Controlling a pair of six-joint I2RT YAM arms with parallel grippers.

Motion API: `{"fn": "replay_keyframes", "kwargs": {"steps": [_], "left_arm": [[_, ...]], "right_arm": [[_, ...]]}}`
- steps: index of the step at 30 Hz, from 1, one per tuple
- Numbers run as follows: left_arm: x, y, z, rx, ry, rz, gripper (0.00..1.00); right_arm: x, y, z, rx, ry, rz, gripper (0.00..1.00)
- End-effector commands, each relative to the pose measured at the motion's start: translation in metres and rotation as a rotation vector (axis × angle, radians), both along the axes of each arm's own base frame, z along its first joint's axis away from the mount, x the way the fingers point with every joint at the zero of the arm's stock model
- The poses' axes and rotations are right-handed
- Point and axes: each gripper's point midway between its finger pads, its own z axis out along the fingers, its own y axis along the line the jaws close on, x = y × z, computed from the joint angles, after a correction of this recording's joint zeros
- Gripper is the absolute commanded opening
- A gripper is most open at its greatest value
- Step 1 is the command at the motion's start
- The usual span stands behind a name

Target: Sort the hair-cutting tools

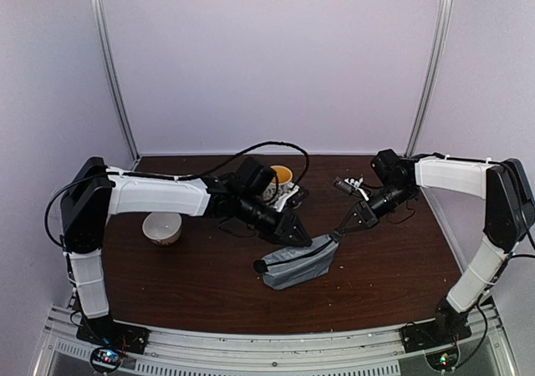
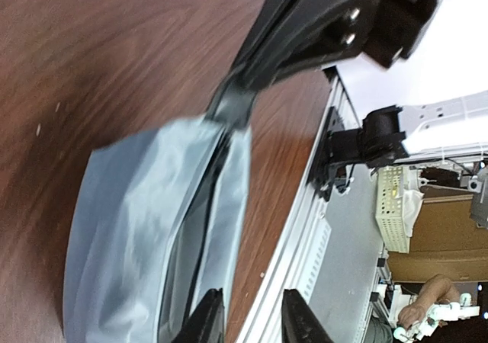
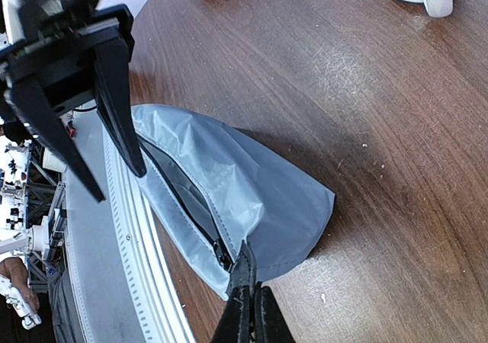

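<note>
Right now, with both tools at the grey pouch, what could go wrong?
The right tool pinches only the thin zip end of the grey pouch; the fabric may slip out if it pulls. The left tool is open at the other end and grips nothing, so a pull would likely drag the whole pouch across the table instead of opening it. The two tools are close and could collide.

The left claw (image 1: 294, 236) and right claw (image 1: 337, 236) are hovering close together over a grey pouch (image 1: 297, 266) on the table (image 1: 393, 284), the right one meeting the pouch's raised corner, while a white bowl (image 1: 162, 227) and a mug (image 1: 281, 178) are sitting behind
</note>
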Motion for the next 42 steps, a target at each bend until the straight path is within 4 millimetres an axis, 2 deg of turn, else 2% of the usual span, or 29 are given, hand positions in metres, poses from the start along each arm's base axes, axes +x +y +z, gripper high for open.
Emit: {"fn": "replay_keyframes", "kwargs": {"steps": [1,4,10,15,22,31,38,42], "left_arm": [[0.013,-0.028,0.014,-0.082,-0.01,-0.021,0.32],[0.01,-0.037,0.005,-0.076,0.045,-0.031,0.37],[0.008,-0.041,-0.011,-0.027,0.094,-0.017,0.53],[0.009,-0.048,-0.015,-0.035,0.117,-0.023,0.55],[0.01,-0.059,-0.023,-0.049,0.16,-0.04,0.55],[0.015,-0.066,-0.024,-0.06,0.169,-0.051,0.54],[0.015,-0.072,-0.02,-0.088,0.173,-0.071,0.46],[0.014,-0.073,-0.018,-0.101,0.176,-0.079,0.37]], "right_arm": [[0.0,-0.003,0.003,-0.007,-0.009,0.0,0.0],[-0.001,-0.003,0.003,-0.005,-0.009,0.002,0.0],[-0.002,-0.002,0.006,0.004,-0.013,0.008,0.0],[-0.003,-0.002,0.007,0.008,-0.009,0.012,0.0],[-0.005,-0.001,0.008,0.015,-0.006,0.017,0.0],[-0.004,-0.001,0.01,0.019,-0.008,0.017,0.0],[-0.004,0.0,0.009,0.021,-0.005,0.018,0.0],[-0.004,0.0,0.008,0.021,-0.004,0.018,0.0]]}}
